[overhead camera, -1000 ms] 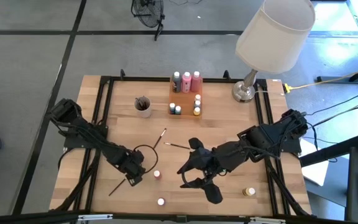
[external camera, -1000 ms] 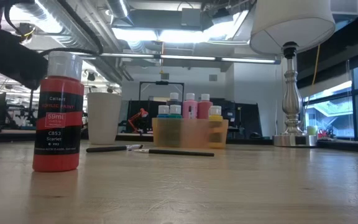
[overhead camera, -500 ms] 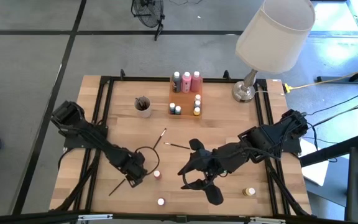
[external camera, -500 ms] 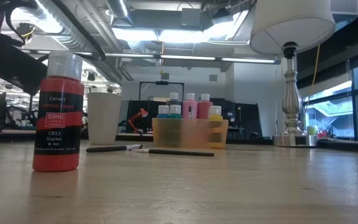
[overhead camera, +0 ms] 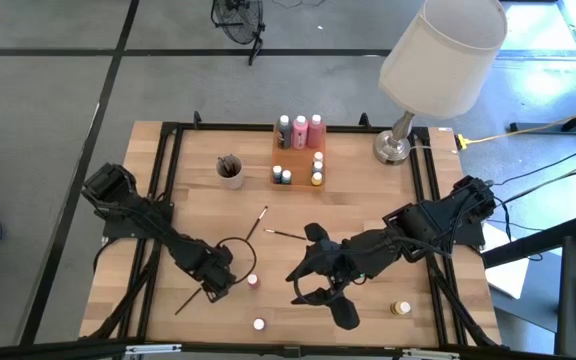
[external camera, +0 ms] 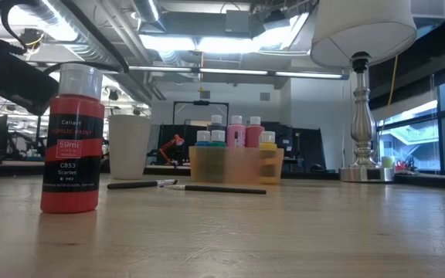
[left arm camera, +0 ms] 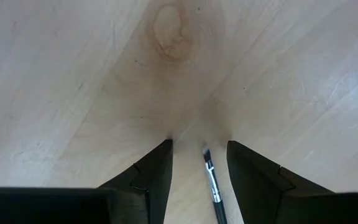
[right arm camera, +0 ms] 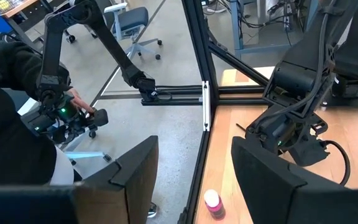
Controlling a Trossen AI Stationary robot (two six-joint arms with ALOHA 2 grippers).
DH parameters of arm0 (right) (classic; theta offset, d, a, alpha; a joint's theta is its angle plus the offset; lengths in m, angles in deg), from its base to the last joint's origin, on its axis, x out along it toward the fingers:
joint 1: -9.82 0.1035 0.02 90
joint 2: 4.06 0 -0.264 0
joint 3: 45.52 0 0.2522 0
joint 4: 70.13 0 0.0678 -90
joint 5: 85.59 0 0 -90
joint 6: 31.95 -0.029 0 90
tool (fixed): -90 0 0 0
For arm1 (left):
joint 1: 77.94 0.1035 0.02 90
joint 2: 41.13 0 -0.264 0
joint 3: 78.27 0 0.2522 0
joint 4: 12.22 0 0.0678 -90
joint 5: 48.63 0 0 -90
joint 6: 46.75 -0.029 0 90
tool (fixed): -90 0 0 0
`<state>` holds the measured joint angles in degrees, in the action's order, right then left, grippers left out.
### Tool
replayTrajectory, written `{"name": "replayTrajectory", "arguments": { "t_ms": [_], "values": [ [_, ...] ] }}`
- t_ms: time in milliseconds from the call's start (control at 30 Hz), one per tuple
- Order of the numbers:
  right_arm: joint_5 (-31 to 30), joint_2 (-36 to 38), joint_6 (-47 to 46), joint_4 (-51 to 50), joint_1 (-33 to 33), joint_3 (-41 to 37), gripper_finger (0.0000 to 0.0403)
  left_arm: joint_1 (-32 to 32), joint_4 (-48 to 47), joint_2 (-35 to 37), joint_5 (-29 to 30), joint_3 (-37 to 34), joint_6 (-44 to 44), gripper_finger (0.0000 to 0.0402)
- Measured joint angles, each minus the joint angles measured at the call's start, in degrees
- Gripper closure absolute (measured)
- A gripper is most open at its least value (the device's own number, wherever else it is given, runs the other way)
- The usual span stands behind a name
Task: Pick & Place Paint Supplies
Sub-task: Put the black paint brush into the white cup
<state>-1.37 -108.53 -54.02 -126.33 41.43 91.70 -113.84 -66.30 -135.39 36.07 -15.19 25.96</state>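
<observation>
Left hand (left arm camera: 199,144): low over the desk (overhead camera: 368,200) in the front left part; its two fingers (left arm camera: 151,171) are parted, the tips are on the wood. The thin brush (left arm camera: 211,183) lies in the gap between them. The fingers do not press it, so nothing is held.
Right hand (right arm camera: 194,162): raised above the front middle of the desk, looking across toward the left arm and the room. The fingers are apart and nothing is between them.
Brush under left hand: its handle (overhead camera: 188,300) goes out toward the front left corner.
Two other brushes (overhead camera: 260,219): flat in the middle of the desk, near each other, in front of the tray.
Tray (overhead camera: 294,160): orange, at the back middle. It holds three tall bottles (overhead camera: 301,130) in the back row and small pots (overhead camera: 317,168) in front of them.
Cup (overhead camera: 230,170): just left of the tray, with dark brushes standing in it.
Loose pots: one pink pot (overhead camera: 253,281) beside the left hand, one pot (overhead camera: 259,324) at the front edge, one yellow pot (overhead camera: 401,309) at the front right.
Red bottle (external camera: 72,139): upright, very near the low camera.
Lamp (overhead camera: 443,55): at the back right corner.
Person (right arm camera: 17,118): beside the desk in a dark sleeve, holding a control device.
</observation>
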Motion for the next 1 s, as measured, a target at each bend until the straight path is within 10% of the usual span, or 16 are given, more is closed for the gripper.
{"name": "replayTrajectory", "arguments": {
  "t_ms": [633, 1000],
  "values": [
    [0.0, 0.0, 0.42, -0.13, 0.42, 0.0, 0.0195, 0.06, -0.98, -3.19, -1.05, 0.44, 0.0, 0.0259],
    [-0.02, 0.0, 0.42, -0.13, 0.42, 0.0, 0.0195, 1.76, -1.89, -3.19, -1.86, 0.27, -1.24, 0.0328]
  ]
}}
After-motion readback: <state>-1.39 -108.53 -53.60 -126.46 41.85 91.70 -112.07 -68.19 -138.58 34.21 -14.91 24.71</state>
